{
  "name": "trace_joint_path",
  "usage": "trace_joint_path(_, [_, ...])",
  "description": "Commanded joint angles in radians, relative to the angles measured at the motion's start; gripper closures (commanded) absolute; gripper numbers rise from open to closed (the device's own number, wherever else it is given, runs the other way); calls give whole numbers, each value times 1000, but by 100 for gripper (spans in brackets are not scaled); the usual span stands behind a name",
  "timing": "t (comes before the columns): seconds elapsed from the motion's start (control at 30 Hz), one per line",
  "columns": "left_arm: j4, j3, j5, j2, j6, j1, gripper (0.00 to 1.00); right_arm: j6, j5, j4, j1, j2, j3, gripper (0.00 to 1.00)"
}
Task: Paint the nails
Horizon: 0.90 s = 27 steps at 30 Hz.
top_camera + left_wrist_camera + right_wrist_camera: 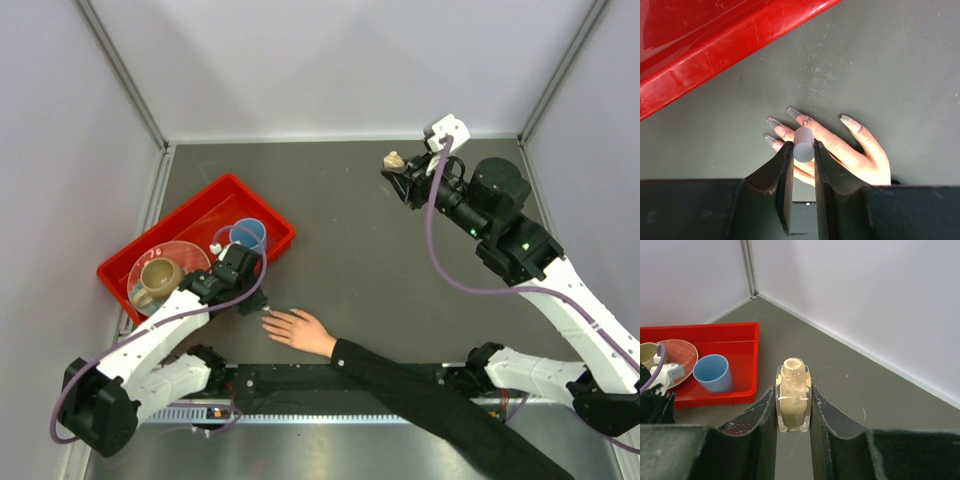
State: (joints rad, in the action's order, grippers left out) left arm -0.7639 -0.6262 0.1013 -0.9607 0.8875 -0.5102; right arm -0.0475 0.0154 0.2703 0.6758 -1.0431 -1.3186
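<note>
A flesh-toned hand (300, 330) with a black sleeve (420, 385) lies palm down at the near middle of the table. Its long pale nails (796, 114) point toward the red bin and look smudged. My left gripper (255, 300) is shut on a grey cylindrical brush cap (803, 145), held just above the middle fingers (830, 145); the brush tip is hidden. My right gripper (400, 175) at the far right is shut on an uncapped tan polish bottle (793, 395), held upright above the table; the bottle also shows in the top view (394, 160).
A red bin (262, 210) stands at the left, close to the fingertips, holding a blue cup (248, 235), a tan mug (158, 280) and a pink plate (180, 252). Its wall (715, 50) fills the left wrist view's upper left. White walls enclose the table.
</note>
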Motion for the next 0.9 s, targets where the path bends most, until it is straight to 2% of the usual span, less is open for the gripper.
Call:
trace_joint_path(0.0, [5,8,6,0,-5,7,100,14,-3,-51,-5,0,-53,100])
trace_joint_path(0.87, [8,8,20,-24,-16,24,100,18,3,-52,-5,-9,-54,100])
